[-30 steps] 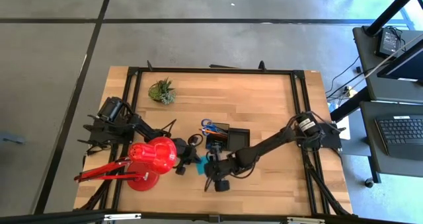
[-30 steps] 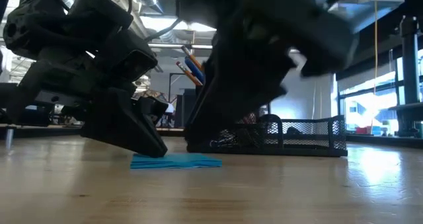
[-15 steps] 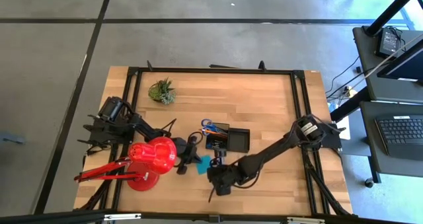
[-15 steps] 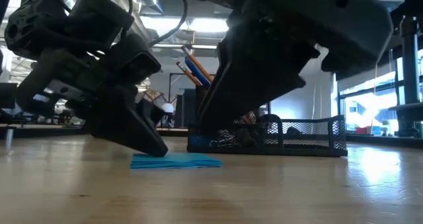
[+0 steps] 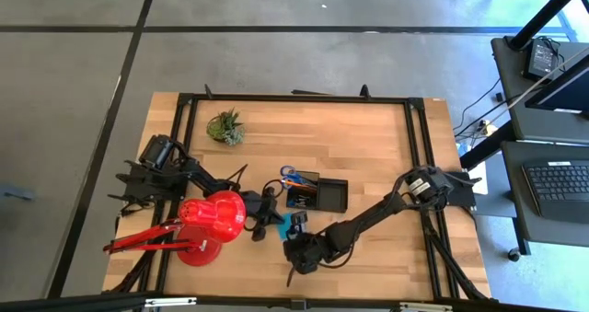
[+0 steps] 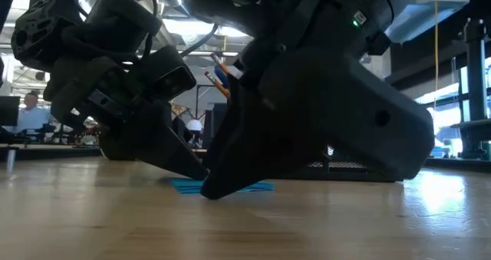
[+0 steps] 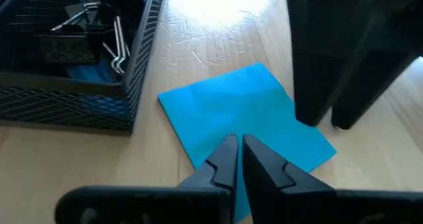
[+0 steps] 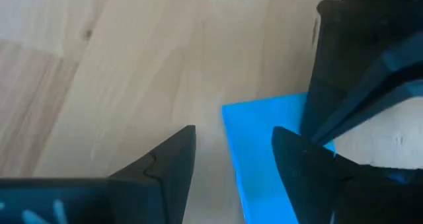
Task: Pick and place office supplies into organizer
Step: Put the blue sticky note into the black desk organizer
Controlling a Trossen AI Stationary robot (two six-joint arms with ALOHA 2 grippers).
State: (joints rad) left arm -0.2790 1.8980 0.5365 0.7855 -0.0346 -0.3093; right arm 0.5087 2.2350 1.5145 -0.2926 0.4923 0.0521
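Lying flat on the pale wooden table (image 5: 368, 146), the cyan note pad (image 7: 248, 115) sits directly under the left gripper (image 7: 239, 159), whose fingers are pressed together. Opposite, the right gripper (image 8: 234, 161) stands apart astride the pad's edge. Just beyond is the organizer (image 7: 73, 105) holding binder clips (image 7: 99, 26); a person (image 6: 29, 114) sits far behind.

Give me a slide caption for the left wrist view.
Left gripper, nearly shut, on the blue note pad beside the mesh tray holding binder clips.
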